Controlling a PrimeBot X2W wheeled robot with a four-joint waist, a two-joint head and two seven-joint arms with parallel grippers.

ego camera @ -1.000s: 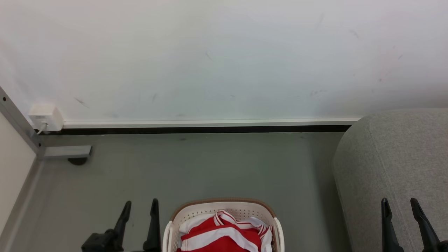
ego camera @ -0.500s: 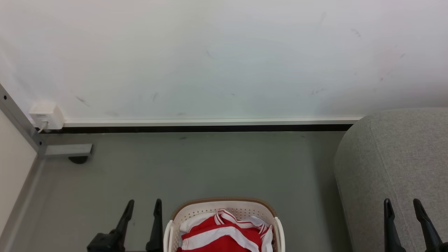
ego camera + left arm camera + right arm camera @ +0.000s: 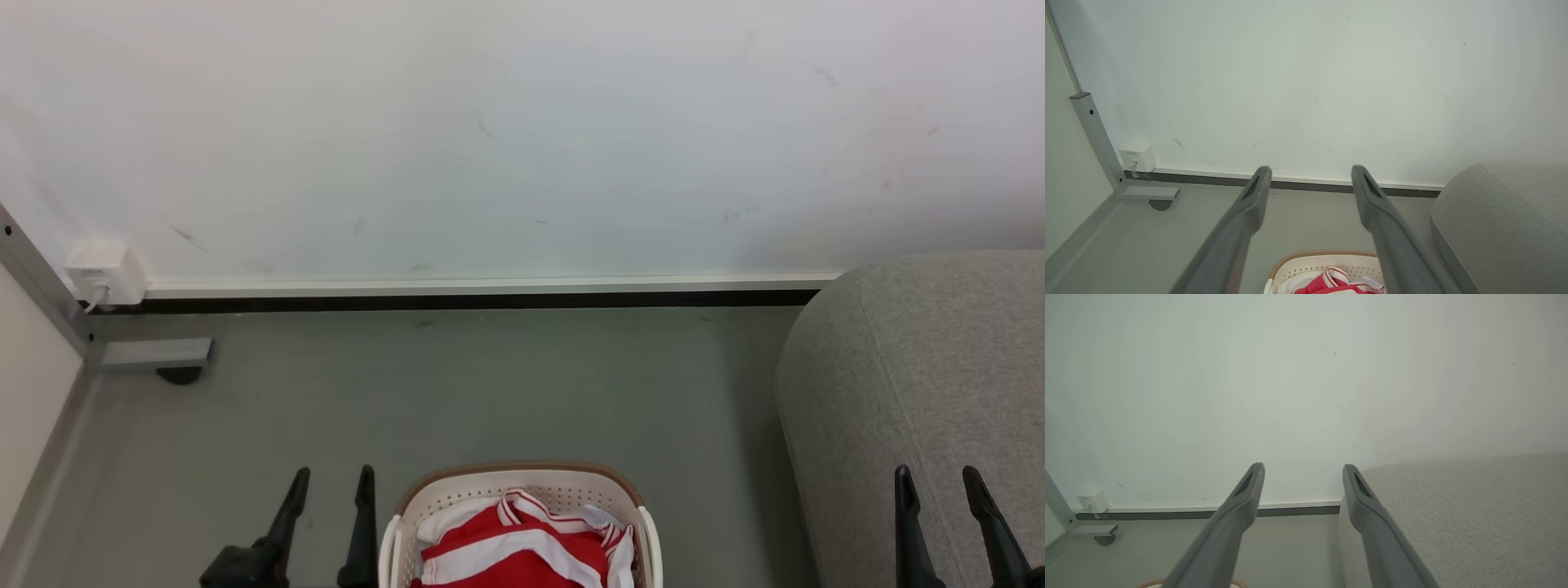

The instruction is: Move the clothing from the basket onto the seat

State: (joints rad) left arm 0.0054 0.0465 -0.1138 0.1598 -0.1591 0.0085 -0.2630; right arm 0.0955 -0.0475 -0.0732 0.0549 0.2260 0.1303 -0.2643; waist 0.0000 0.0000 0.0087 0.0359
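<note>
1. A white wall [image 3: 522, 131], flecked with small dark scuffs, stands ahead of the left gripper [image 3: 333, 474] and the right gripper [image 3: 935, 472].
2. A white skirting strip [image 3: 490, 287] runs along its foot above a dark gap.
3. Smooth grey floor [image 3: 457, 384] lies between the wall and the grippers.
4. Ahead and left of the left gripper, a white socket box [image 3: 104, 272] with a cable sits on the wall.
5. Beside it, a grey metal post [image 3: 45, 276] slants down to a flat foot bar [image 3: 155, 353].
6. The light is soft and even.
</note>
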